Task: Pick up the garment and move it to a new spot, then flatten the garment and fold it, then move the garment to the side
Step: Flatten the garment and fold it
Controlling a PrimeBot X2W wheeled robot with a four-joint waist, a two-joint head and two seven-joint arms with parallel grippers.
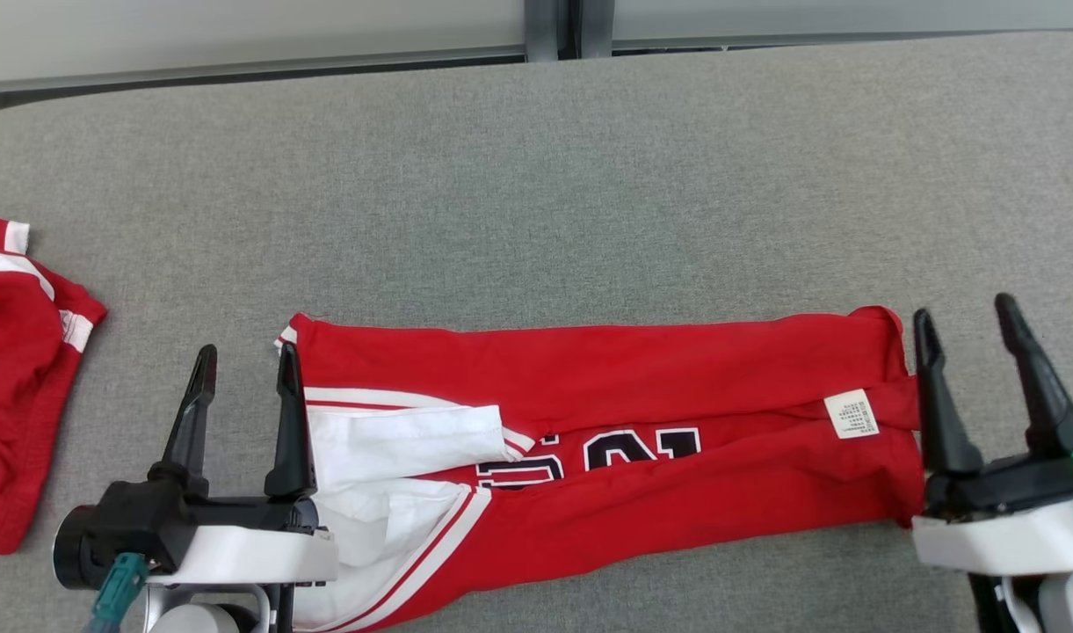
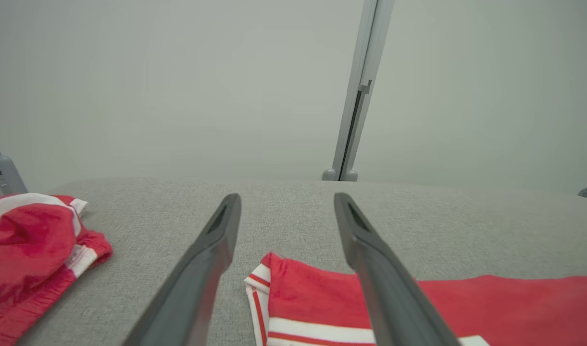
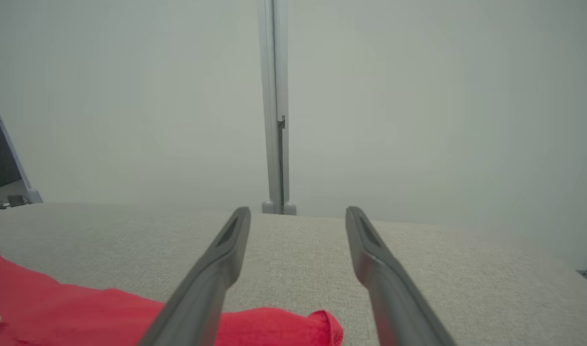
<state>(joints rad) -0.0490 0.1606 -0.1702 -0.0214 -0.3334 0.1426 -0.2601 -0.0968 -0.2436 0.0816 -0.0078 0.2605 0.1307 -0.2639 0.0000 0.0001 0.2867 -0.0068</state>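
Red garment [image 1: 659,413], folded lengthwise, lies on the grey counter [image 1: 536,176]. Left claw [image 1: 247,352] and right claw [image 1: 965,309] flank its ends, wide open, empty. Sliding it may unfold the loose white flap [image 1: 395,444].

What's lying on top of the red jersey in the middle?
Over the left end of the jersey lies a white flap; near the right end, a white label. A red fold covers part of the black numerals; anything beneath is hidden.

I see the red garment [image 1: 641,413], folded into a long strip, white trim, black lettering, lying flat toward the near edge of the gray table [image 1: 536,176]
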